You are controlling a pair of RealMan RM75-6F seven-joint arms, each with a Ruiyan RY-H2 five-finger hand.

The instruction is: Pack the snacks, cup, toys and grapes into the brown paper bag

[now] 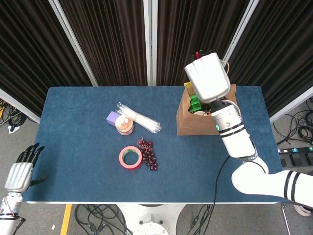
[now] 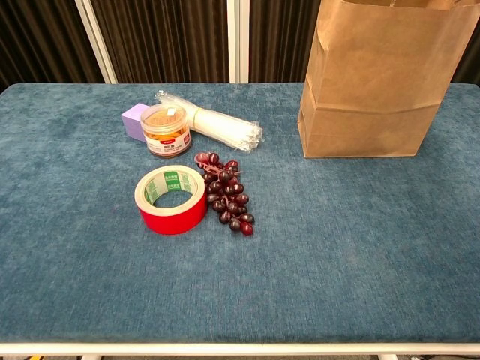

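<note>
Blue-clothed counter (image 1: 73, 156) underneath it all, brown paper bag (image 1: 195, 125) upright near its far right part, mouth open to the top so things can be dropped straight in. In the chest view only the bag's creased front wall (image 2: 375, 90) on show, contents hidden.

Poised directly above the bag's mouth: right hand (image 1: 208, 76), back turned to the head camera, forearm reaching up from the near edge. Probably there to let something fall inside. Fingers mostly hidden under the white shell, but clamped on something, red and yellow bits showing.

Far to the left of the bag, off the counter's near corner: left hand (image 1: 22, 169), fingers stretched out, nothing in them, parked out of the way.

Well left of the bag, a long clear-wrapped bundle of pale sticks (image 2: 217, 127), lying flat and slantwise.

Nearer than that and still left of the bag, red tape roll (image 2: 172, 199) flat on its side, hole upward.

Touching the roll on the side towards the bag: dark grapes (image 2: 226, 199), bunch sprawled loose on the cloth, not yet packed, likely the next pick and soft enough to want a gentle hold.

Against the bundle's far-left end, small orange-labelled jar (image 2: 165, 129) standing upright, lid on.

Tucked behind the jar, purple block (image 2: 133, 120), partly covered.

Inside the bag, beside the right wrist, a scrap of green (image 1: 194, 103) already packed
</note>
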